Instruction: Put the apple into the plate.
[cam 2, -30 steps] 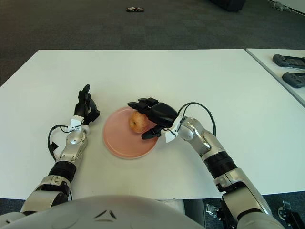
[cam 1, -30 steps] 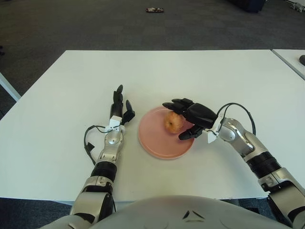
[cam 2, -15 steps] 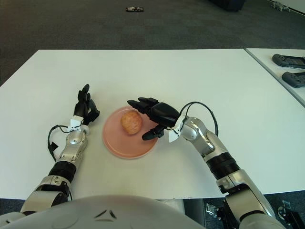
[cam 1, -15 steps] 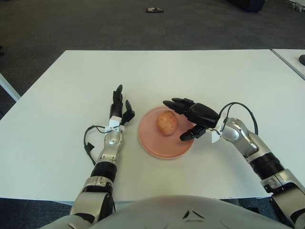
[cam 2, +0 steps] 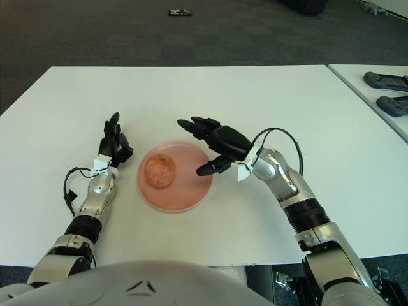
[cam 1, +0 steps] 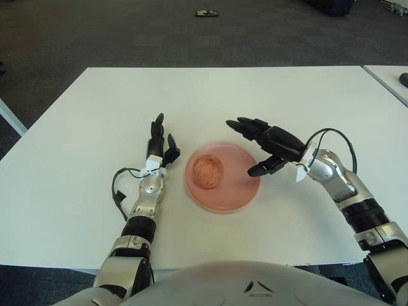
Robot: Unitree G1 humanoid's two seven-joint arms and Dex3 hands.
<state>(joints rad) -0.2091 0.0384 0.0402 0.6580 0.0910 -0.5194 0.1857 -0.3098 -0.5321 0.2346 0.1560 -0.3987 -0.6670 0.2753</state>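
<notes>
Sitting on the left half of the round pink plate (cam 1: pixel 237 191), the reddish-yellow apple (cam 1: pixel 208 171) is free of any grip and clear of the rim. It is near enough to round that no long axis governs an approach. From my right hand (cam 1: pixel 264 145) the apple lies to the left, across the bare part of the plate. That hand hovers over the plate's right edge, fingers spread and holding nothing, thumb pointing down toward the plate. My left hand (cam 1: pixel 158 146) shows just beside the plate's left rim, fingers extended upward and empty; by my judgement it is about as near the apple as the right. Both stand over the white table (cam 1: pixel 76 140). I judge the placement done; the right hand needs only to withdraw rightward without brushing the plate.
</notes>
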